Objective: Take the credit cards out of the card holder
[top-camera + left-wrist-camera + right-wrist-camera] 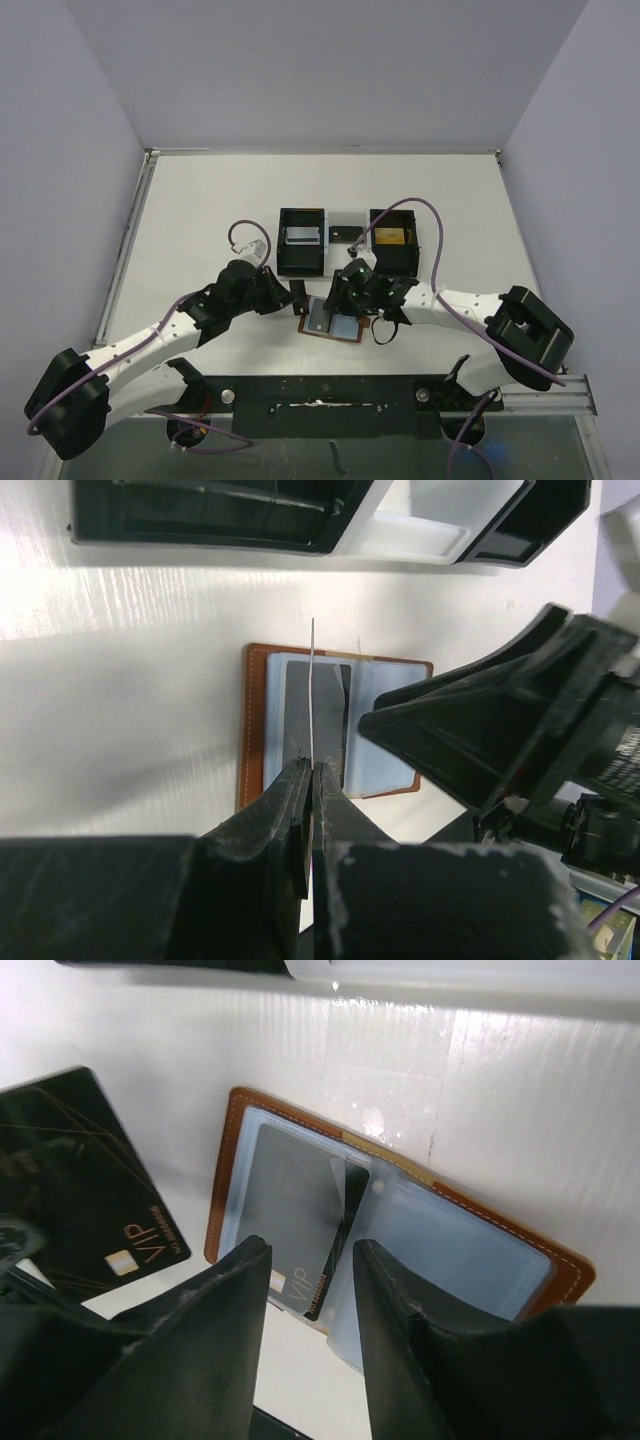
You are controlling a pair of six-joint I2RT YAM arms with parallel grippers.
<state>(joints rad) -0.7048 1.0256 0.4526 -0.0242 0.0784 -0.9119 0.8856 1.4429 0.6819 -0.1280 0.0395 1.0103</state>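
The card holder (345, 328) lies open on the white table, brown-edged with blue-grey pockets (470, 1240). A dark VIP credit card (300, 1210) sits in its left pocket, its right edge sticking out. My left gripper (290, 297) is shut on another black VIP credit card (75, 1185), seen edge-on as a thin line (312, 680) above the card holder (255, 720). My right gripper (310, 1247) hovers open over the holder, by its fold. Its fingers straddle the pocketed card's edge without touching it. In the left wrist view the right gripper (500, 730) fills the right side.
A black-and-white three-compartment tray (346, 235) stands just behind the holder, with a silvery item (302, 236) in its left bin and a gold one (390, 237) in its right. The tray's wall (420, 520) is close to both grippers. The arms' base rail (340, 400) runs along the near edge.
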